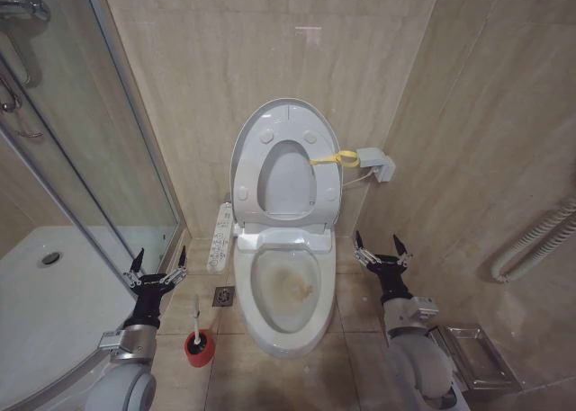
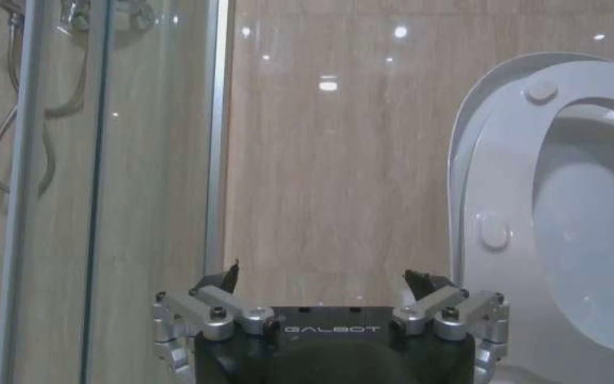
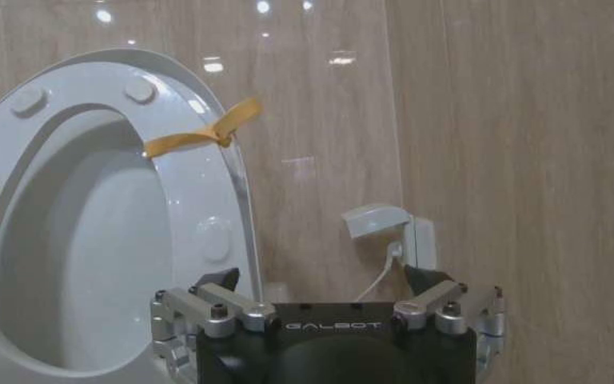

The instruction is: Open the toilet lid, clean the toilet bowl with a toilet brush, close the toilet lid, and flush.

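White toilet lid (image 1: 286, 123) stands raised, stained toilet bowl (image 1: 286, 292) exposed; left pincer (image 1: 157, 269) and right pincer (image 1: 379, 252) both released.

toilet bowl (image 1: 286, 290) centre | toilet lid (image 1: 286, 123) upright behind | toilet brush (image 1: 198, 335) on floor left | shower tray (image 1: 45, 312) far left

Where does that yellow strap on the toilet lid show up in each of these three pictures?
Head view: the yellow strap sits right of centre, at the raised toilet lid's edge, nearest the wall socket.
Left wrist view: not in it; the lid fills the right side.
Right wrist view: the strap is upper left of centre, on the lid's rim.
Shared landmark: the upright white lid against the beige wall.
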`<state>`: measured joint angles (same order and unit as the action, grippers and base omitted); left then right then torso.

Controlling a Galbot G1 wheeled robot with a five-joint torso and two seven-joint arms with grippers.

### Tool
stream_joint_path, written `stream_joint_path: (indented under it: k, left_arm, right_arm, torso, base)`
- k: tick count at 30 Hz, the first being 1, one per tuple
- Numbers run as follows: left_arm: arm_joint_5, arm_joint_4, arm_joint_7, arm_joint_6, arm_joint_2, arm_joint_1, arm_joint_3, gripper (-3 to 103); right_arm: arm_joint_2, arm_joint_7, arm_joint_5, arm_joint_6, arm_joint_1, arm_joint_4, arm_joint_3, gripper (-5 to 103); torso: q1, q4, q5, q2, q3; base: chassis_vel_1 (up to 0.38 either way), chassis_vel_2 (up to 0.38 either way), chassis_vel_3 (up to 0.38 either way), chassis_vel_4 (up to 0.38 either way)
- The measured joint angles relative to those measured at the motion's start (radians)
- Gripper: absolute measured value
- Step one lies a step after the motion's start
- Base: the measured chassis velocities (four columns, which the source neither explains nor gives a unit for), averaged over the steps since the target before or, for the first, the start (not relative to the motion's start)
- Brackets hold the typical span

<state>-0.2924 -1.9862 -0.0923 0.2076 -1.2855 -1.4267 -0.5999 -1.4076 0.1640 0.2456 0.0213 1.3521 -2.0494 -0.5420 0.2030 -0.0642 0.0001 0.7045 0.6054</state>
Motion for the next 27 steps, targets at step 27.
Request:
stream_joint_path:
  k: [27]
  left_arm:
    - [0.318,-0.25,-0.13,-0.147,-0.169,-0.234,0.044,100]
  right_arm:
    - [0.0,0.0,0.0,0.0,0.0,0.0,0.0,100]
  torso:
    - [0.0,0.0002,-0.0001,0.0,0.0]
  base:
    - [0.0,0.0,0.0,0.0]
